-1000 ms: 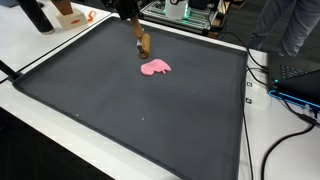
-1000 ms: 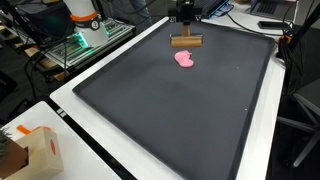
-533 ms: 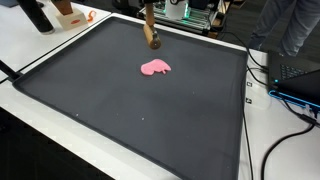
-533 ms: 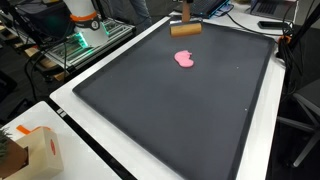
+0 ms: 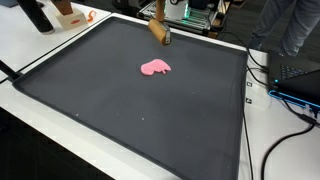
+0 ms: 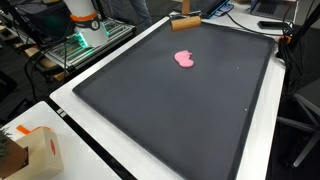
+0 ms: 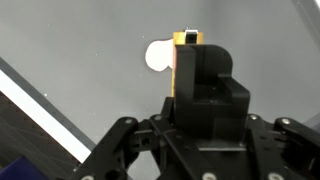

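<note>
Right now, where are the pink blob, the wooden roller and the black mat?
pink blob [image 5: 155, 68]: in an exterior view, on its middle.
wooden roller [image 5: 160, 31]: in an exterior view, on its side face.
black mat [image 5: 150, 115]: in an exterior view, on a bare middle patch.

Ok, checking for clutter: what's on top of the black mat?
A pink blob lies on the black mat. The end effector holds a wooden roller near its far edge; the spot beneath is covered.

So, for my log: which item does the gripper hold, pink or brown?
The brown roller, clamped in the gripper; the pink blob lies apart on the mat.
</note>
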